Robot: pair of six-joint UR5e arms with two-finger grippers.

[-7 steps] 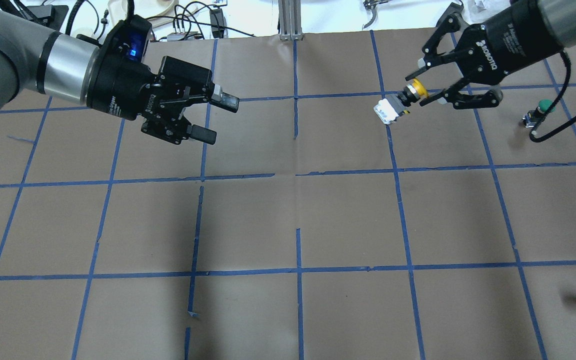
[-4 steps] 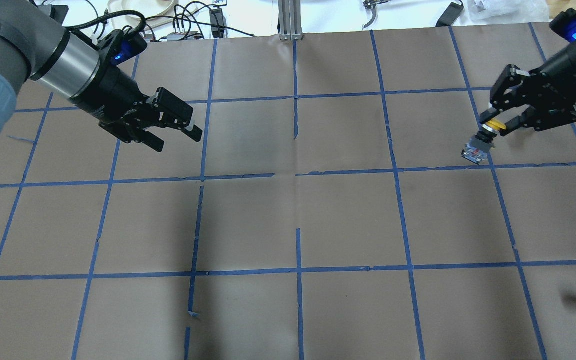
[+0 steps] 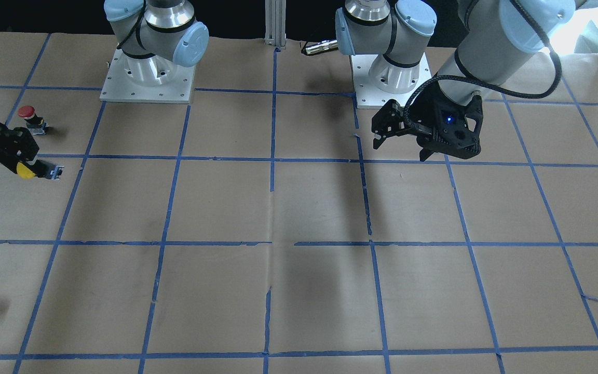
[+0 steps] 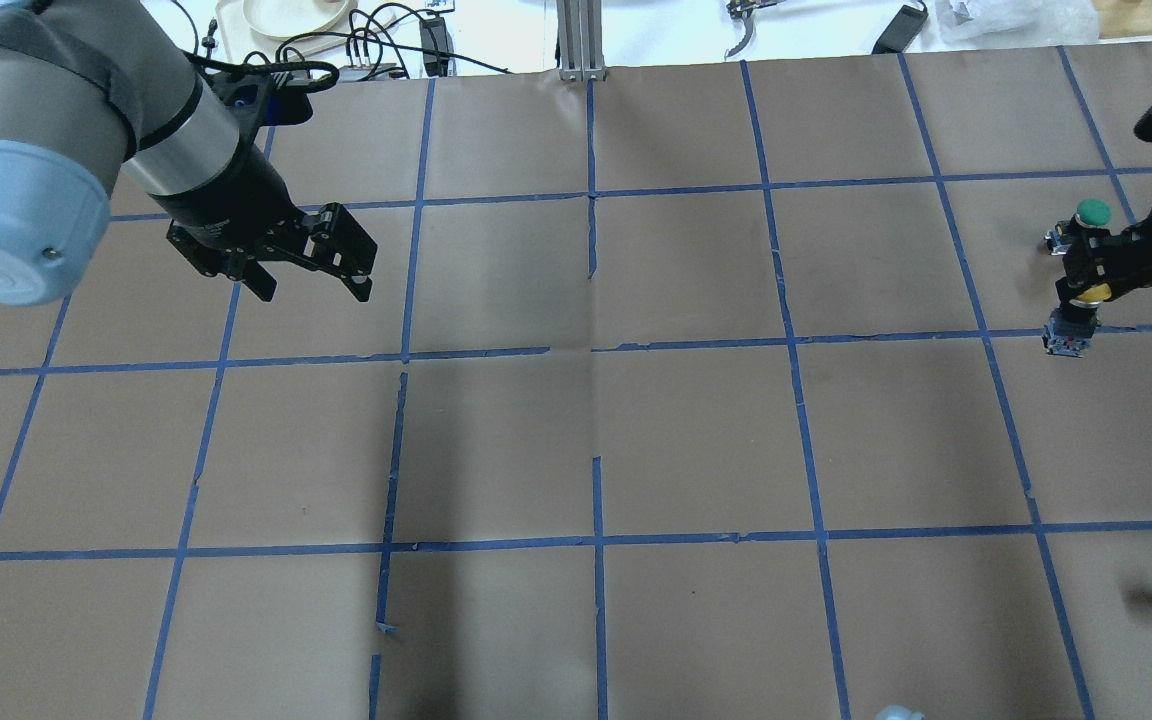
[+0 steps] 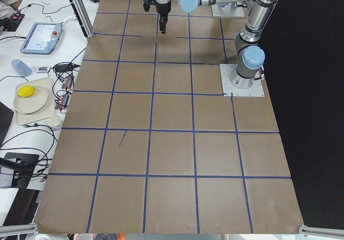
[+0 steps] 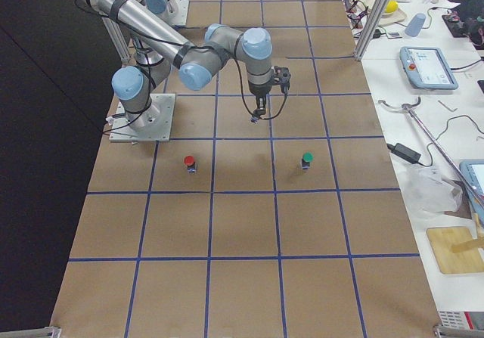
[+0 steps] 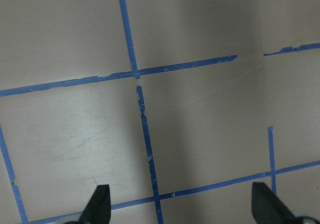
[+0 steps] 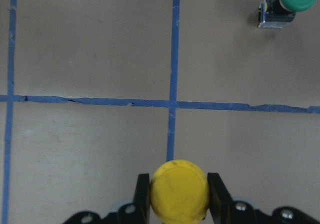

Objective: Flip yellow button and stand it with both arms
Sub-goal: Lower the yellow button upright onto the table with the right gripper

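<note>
- One step short of done, by the look. Front view: right gripper clamped on yellow button at the picture's left side; left gripper spread, empty, well apart.
- Overhead: button hangs cap-up, switch body down, high over brown table, near green button; no touchdown yet.
- R wrist cam: fingers pinch the cap on both sides.
- L wrist cam: jaws apart, only paper betw. them.
- Left to do, prob.: set it standing, let go.

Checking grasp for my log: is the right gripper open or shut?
Shut on the yellow button: the right gripper fingers press both cap sides.
</note>
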